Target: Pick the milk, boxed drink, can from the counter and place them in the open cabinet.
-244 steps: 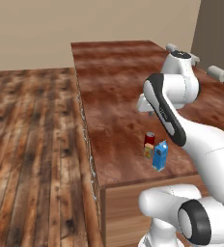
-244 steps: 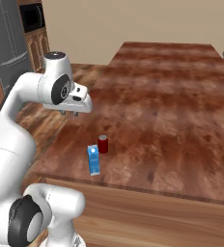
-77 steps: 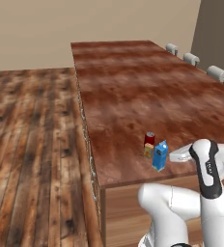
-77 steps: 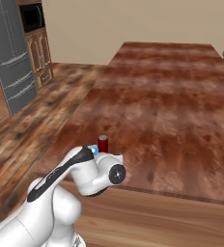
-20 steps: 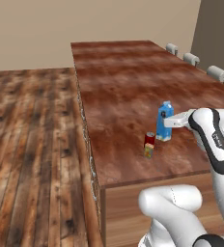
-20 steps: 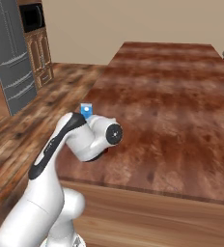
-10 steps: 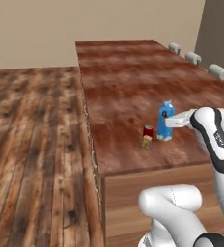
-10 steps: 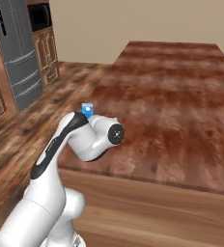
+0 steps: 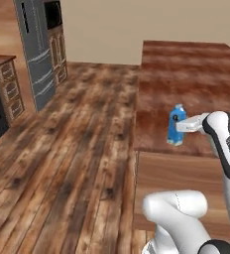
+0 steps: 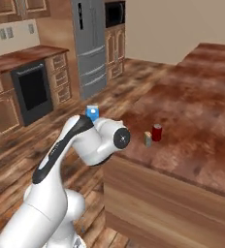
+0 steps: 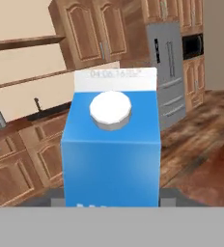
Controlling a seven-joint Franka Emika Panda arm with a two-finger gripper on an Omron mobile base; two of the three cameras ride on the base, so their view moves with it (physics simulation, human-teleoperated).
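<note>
Right now your gripper (image 9: pixel 185 126) is clamped on the milk (image 9: pixel 176 124), the blue carton held upright and lifted off the counter (image 9: pixel 186 84). In the hand view the milk (image 11: pixel 111 144) sits square between the two dark fingertips (image 11: pixel 51 197), its white round cap facing you and its printed top seam above. In the left base view you see the carton at the near end of the counter, carried just ahead of the white wrist. In the right base view only its blue top (image 10: pixel 92 113) peeks over the arm's elbow, out over the floor side of the counter's corner.

Further along, look at the right base view: the boxed drink (image 10: pixel 147 138) and the can (image 10: pixel 156 132) stand upright on the reddish-brown counter (image 10: pixel 201 111), just beside each other near its front edge, the can slightly farther back.

Beyond that, across the plank floor (image 9: pixel 72 149), you have a steel fridge (image 10: pixel 91 43) with a dark oven set into wooden cabinets beside it, a black range (image 10: pixel 33 89) under a side worktop, and arched-panel cabinets (image 11: pixel 92 31) on the far wall. A wooden shelf (image 11: pixel 27 43) shows at the upper left of the hand view.
</note>
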